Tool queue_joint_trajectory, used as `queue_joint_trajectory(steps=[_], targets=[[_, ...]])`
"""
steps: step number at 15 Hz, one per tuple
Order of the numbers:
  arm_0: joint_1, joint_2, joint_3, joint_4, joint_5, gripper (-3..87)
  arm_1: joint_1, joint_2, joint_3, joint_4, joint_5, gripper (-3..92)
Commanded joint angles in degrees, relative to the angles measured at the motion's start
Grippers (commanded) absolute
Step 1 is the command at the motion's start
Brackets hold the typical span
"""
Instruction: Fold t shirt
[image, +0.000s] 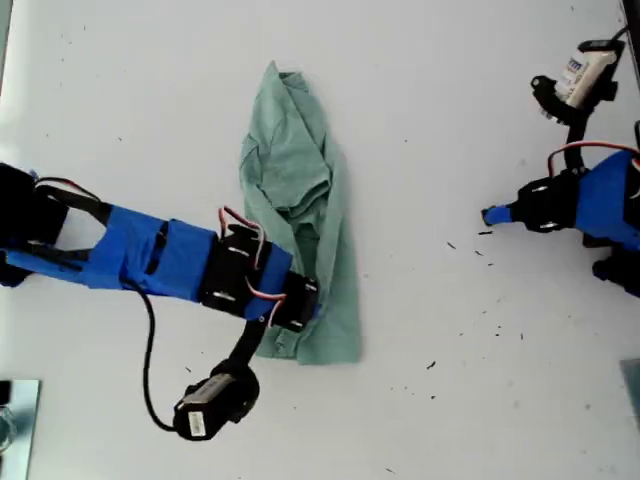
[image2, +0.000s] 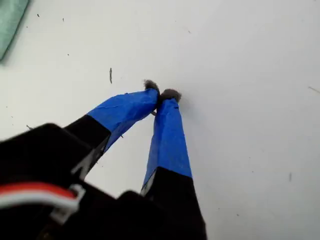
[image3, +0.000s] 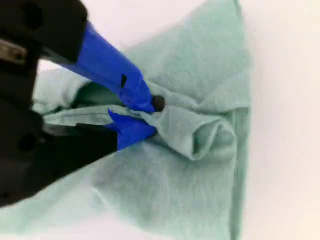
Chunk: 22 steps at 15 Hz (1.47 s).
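The t shirt is lying bunched into a long narrow heap on the white table. My second gripper is sitting on the shirt near one end of the heap, its blue-taped jaws pinching a raised fold of the cloth. My first gripper is resting well apart from the shirt on the bare table, its tips pressed together around nothing.

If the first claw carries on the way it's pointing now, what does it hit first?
Probably the bare white table: my first claw is shut, empty and angled down at it. The t shirt lies well off toward the exterior view's left.
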Motion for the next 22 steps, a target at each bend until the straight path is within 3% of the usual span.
queue_joint_trajectory(steps=[1,4,7,8,10,12,14,15,20,22], targets=[[-1.76,0.88,-2.20,0.88,1.67,22.5,-0.09,0.88,2.20,0.53,0.44,2.5],[-1.05,26.10,0.26,9.93,0.79,21.7,0.00,0.88,2.20,0.44,0.44,2.5],[-4.13,53.53,19.34,11.69,0.70,18.9,0.09,0.88,2.20,0.44,0.26,2.5],[-6.06,63.02,33.66,9.76,-0.97,17.6,0.09,0.88,2.20,0.44,0.26,2.5],[-9.32,87.19,69.35,-3.08,-5.10,13.4,0.18,0.88,2.20,0.44,0.26,2.5],[-10.90,106.96,98.35,-10.55,-10.02,5.7,0.35,0.88,2.20,0.44,0.35,2.5],[-9.40,121.11,117.86,-15.38,-15.91,2.0,0.70,0.88,2.20,0.44,0.44,2.5],[-8.35,127.18,123.66,-14.85,-18.72,1.3,0.79,0.88,2.20,0.44,0.44,2.5],[-9.40,135.62,129.99,-13.71,-19.51,-0.2,0.00,0.88,1.76,0.62,1.85,2.5],[-7.38,122.70,114.26,-9.58,-20.30,0.4,-4.48,-6.06,-7.91,-1.32,6.68,3.9]])
